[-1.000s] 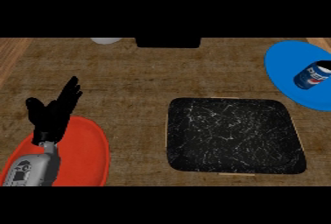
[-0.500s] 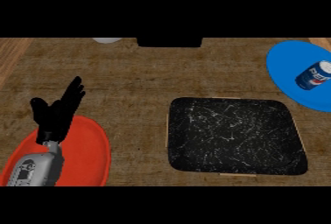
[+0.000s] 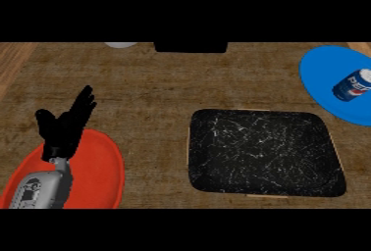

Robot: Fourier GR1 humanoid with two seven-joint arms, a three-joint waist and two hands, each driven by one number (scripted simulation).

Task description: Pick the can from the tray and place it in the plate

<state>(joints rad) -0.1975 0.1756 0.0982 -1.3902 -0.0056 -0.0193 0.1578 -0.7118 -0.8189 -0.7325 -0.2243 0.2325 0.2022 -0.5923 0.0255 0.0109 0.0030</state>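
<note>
Can (image 3: 353, 86) and blue plate (image 3: 328, 93) have drifted slightly right and a little down in frame since earlier; the can lies on the plate. Left robot hand (image 3: 64, 128), lower left over red plate (image 3: 101, 171), open, holding nothing. Black tray (image 3: 262, 153) centre right on desk (image 3: 167, 83).

The light over my table (image 3: 167, 88) is even and rather dim, with no plain source that I can pick out. The wood grain reads flat and matte, free of glare. My left hand (image 3: 64, 128) is so black that its fingers (image 3: 83, 103) merge into one dark shape. The black tray (image 3: 264, 152) shows only its thin white veining, no bright sheen. The red plate (image 3: 101, 166) and the blue plate (image 3: 326, 73) look flatly coloured. The can (image 3: 352, 86) has soft lettering.
</note>
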